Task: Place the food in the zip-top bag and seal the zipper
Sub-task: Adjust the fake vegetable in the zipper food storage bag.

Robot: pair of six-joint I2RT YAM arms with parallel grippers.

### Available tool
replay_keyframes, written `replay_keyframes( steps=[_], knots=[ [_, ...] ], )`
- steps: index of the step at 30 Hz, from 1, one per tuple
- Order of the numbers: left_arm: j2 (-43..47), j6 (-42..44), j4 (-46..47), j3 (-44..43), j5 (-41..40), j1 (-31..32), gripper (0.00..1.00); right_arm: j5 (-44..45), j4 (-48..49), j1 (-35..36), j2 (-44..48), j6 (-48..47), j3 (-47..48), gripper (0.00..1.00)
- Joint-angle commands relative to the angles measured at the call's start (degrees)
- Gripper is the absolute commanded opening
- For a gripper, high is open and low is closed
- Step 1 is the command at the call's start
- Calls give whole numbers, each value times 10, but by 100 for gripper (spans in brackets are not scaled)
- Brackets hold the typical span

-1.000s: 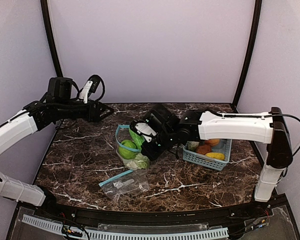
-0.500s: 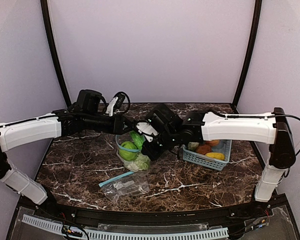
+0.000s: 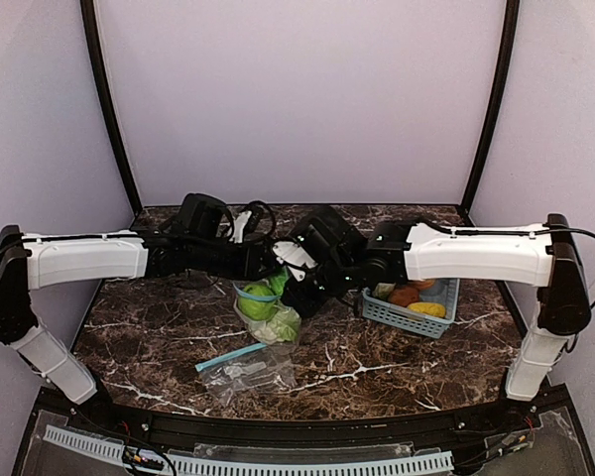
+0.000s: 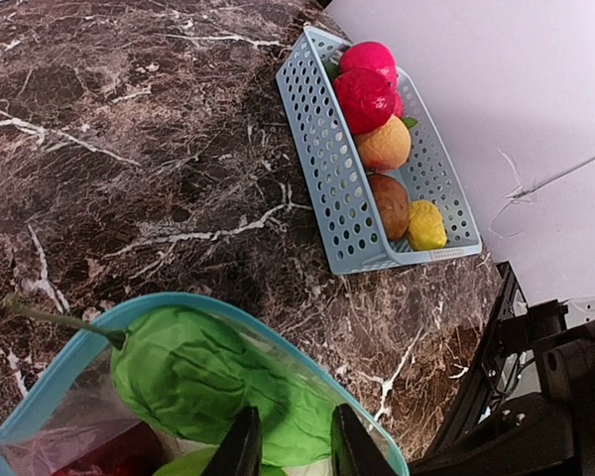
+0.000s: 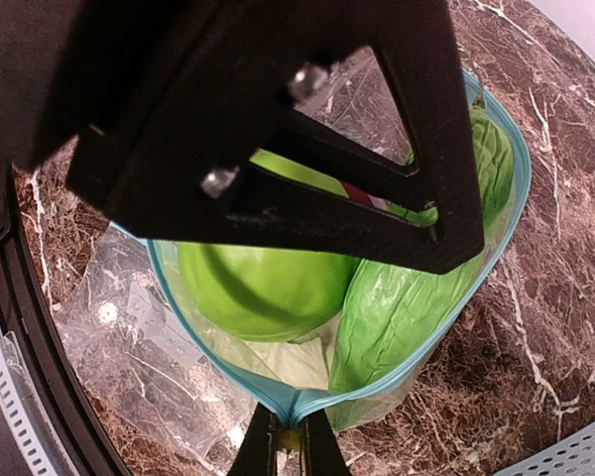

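Note:
The zip-top bag (image 3: 266, 309) with its light-blue zipper rim stands open at the table's middle. Inside lie a green apple (image 5: 268, 288), a green leafy vegetable (image 4: 198, 382) and a pale cabbage. My right gripper (image 5: 289, 436) is shut on the near end of the zipper rim and holds the mouth up. My left gripper (image 4: 294, 415) hovers over the mouth at the far rim, its fingers a narrow gap apart above the leafy vegetable, with nothing clearly clamped. Its black body fills the top of the right wrist view.
A light-blue slotted basket (image 4: 322, 169) stands to the right of the bag, holding red (image 4: 365, 94), orange (image 4: 385, 144), brown (image 4: 389, 203) and yellow (image 4: 426, 226) food. A second clear bag (image 3: 246, 365) lies flat near the front edge.
My left arm has swung from the back left across to the bag's mouth, and its jaws have narrowed. The right gripper has kept its hold on the rim in the same place.

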State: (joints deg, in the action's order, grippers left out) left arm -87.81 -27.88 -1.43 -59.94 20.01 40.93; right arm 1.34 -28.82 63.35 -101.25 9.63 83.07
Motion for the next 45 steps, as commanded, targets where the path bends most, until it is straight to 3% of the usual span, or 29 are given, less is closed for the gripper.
replay_keyframes(
  steps=[1, 12, 21, 34, 45],
  knots=[
    [-18, 12, -27, 11, -32, 7, 24, -1, 27, 1, 23, -6, -6, 0],
    [-55, 33, -49, 5, -45, 7, 23, 25, 27, 4, 25, -18, -20, 0],
    [23, 66, -95, -46, -108, 7, 26, 28, 42, 4, 59, -9, -61, 0],
    [-32, -22, 1, -60, 17, 11, 23, 30, 79, 6, 85, -8, -93, 0],
    [-83, -18, -9, -50, 6, 26, 19, 42, 83, 7, 97, -7, -100, 0]
  ],
)
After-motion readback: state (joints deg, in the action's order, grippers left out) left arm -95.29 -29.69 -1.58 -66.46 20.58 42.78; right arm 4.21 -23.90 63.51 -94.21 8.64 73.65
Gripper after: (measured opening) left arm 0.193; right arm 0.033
